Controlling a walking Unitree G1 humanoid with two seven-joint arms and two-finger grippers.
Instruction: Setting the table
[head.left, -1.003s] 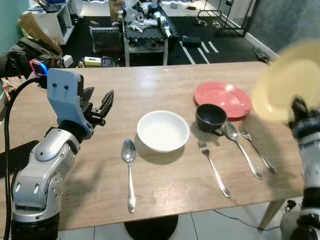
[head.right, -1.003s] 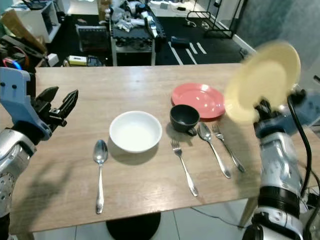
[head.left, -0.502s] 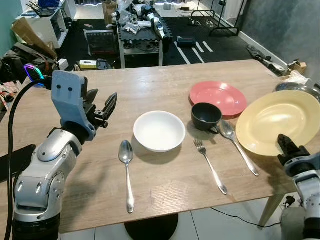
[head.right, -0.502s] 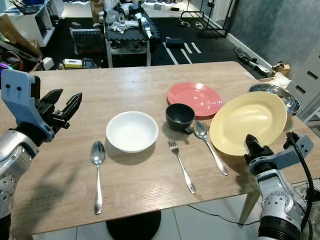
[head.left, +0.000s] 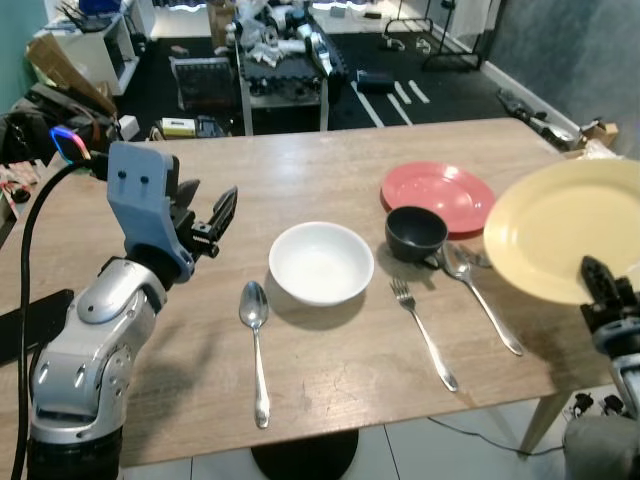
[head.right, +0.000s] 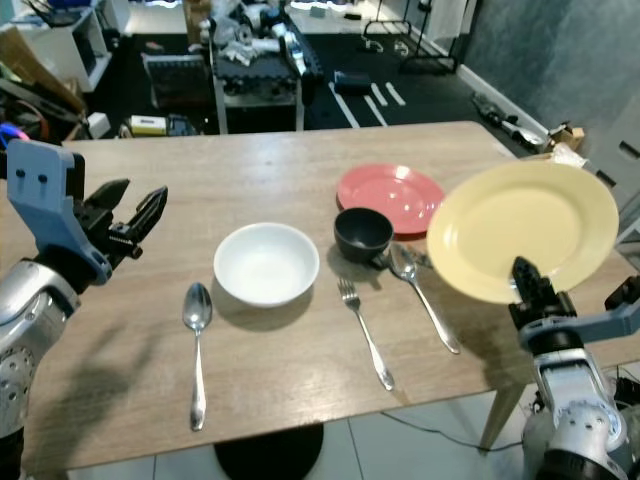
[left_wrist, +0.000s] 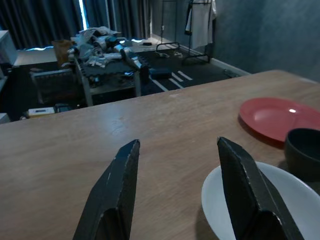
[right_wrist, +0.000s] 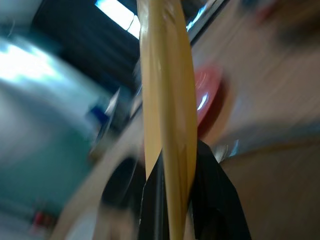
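My right gripper (head.right: 527, 278) is shut on the near rim of a yellow plate (head.right: 520, 230), holding it tilted above the table's right end; the plate's edge (right_wrist: 167, 95) sits clamped between the black fingers (right_wrist: 212, 190). On the wooden table (head.left: 330, 180) lie a white bowl (head.left: 321, 262), a spoon (head.left: 255, 330) to its left, a fork (head.left: 422, 333), a black cup (head.left: 416, 232), a red plate (head.left: 438, 196), and a second spoon (head.left: 475, 290) beside the yellow plate. My left gripper (head.left: 213, 218) hovers open above the table's left side, its fingers (left_wrist: 117, 195) apart with nothing between them.
Behind the table is a dark floor with a cluttered low shelf unit (head.left: 285, 65) and boxes (head.left: 85, 50) at the far left. The table's pedestal base (head.left: 305, 455) shows below its near edge. A black cable (head.left: 30, 250) runs along my left arm.
The yellow plate has come down a little in my right gripper, which was already holding it up earlier. My left gripper has stayed where it was.
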